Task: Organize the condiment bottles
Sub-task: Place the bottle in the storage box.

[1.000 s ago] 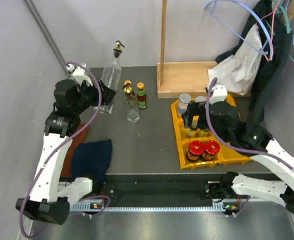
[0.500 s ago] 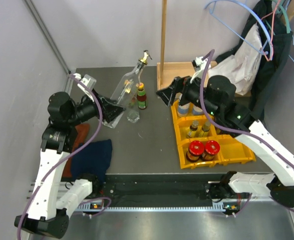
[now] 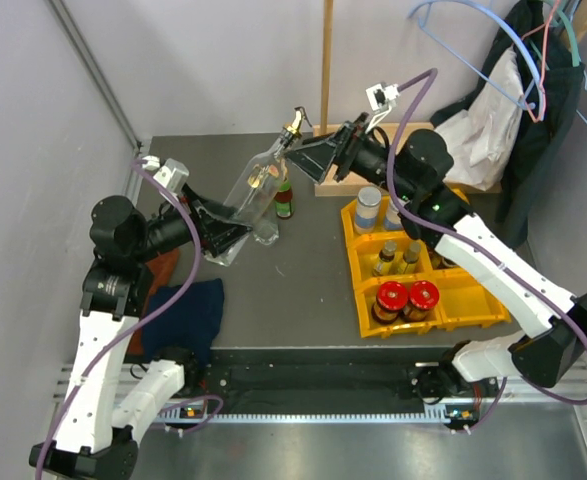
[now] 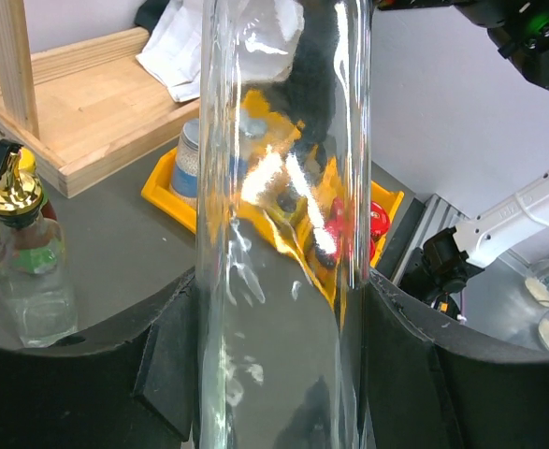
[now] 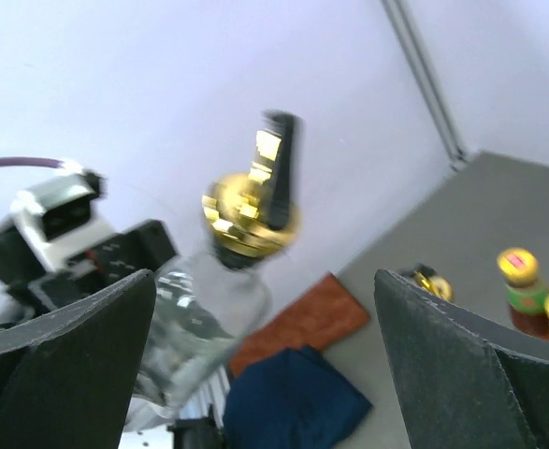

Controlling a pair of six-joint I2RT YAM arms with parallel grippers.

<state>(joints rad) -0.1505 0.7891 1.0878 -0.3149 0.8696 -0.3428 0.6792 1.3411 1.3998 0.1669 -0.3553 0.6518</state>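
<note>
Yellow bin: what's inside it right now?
Two red-lidded jars in front, two small dark bottles behind them, two silver-lidded jars at back. The right arm covers the bin's back-right part, so anything there is hidden.

A robotics lab test cell. Two white robot arms (image 3: 95, 335) are bolted to a metal rail (image 3: 313, 412) along a dark grey table (image 3: 303, 290), enclosed by plain grey partition walls (image 3: 33, 110), with a small camera (image 3: 383, 96) fixed to each wrist.
</note>
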